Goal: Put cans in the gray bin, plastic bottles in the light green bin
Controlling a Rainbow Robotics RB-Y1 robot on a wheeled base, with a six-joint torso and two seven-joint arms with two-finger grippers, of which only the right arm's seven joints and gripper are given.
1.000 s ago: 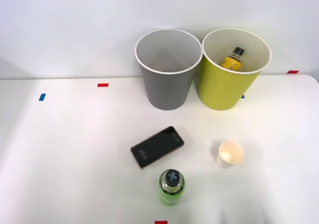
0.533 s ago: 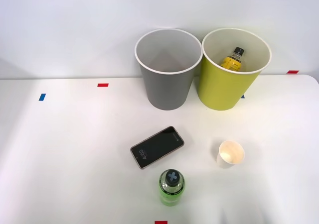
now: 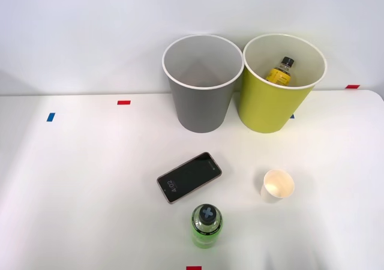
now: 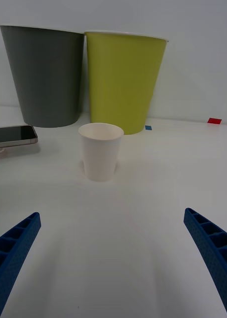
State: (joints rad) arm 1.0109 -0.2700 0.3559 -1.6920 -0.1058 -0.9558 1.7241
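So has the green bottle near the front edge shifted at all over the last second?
No. The green bottle stands in the same spot as before, just nearer the camera than the phone and above the red tape mark, upright with its cap on.

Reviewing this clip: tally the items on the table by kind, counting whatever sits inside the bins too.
Bins: 2, the gray bin and the light green bin
Plastic bottles: 2, the green bottle and the yellow-labelled bottle
Paper cup: 1
Phone: 1
Total: 6
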